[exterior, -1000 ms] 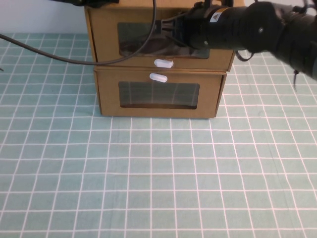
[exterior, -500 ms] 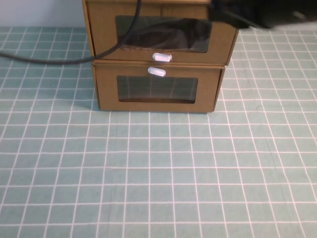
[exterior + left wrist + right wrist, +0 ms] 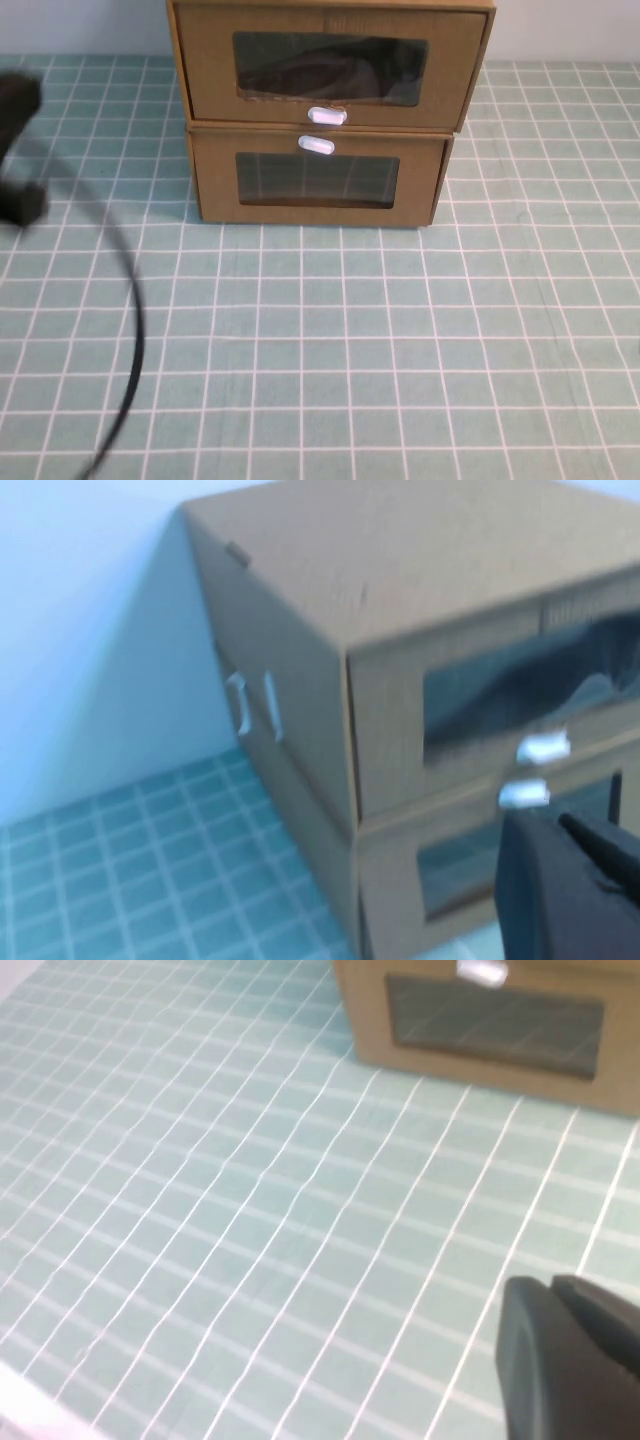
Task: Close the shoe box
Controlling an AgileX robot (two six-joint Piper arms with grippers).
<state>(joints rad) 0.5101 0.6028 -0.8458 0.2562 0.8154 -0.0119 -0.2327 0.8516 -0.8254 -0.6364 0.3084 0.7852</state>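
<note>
**Two stacked boxes at the far edge, open mat in front**

The near half of the green checked mat (image 3: 330, 340) lies bare from side to side. Only a blurred black cable (image 3: 135, 330) curves over its left part.

The right gripper (image 3: 570, 1360) hangs over this open stretch, in front of the boxes and well apart from them. It shows only as a dark shape at the edge of its own wrist view, and I cannot tell whether it is released or clenched.

The left gripper (image 3: 570, 890) is near the left front corner of the stack, not touching it. Its state cannot be told either. In the high view a dark blur at the left edge (image 3: 20, 150) belongs to the left arm.

Farther back, the lower cardboard box (image 3: 215, 185) stands on the mat with its white tab above its window. The shoe box (image 3: 210, 70) sits squarely on top of it, touching. Its clear window (image 3: 330, 70) shows something dark inside, and its white pull tab (image 3: 327, 116) sits just below the window. In the left wrist view its drawer front lies level with the sleeve's front edge. The shoe box's right edge overhangs the lower box a little. Mat runs free on both sides of the stack, and a pale wall (image 3: 80, 25) rises behind it.
</note>
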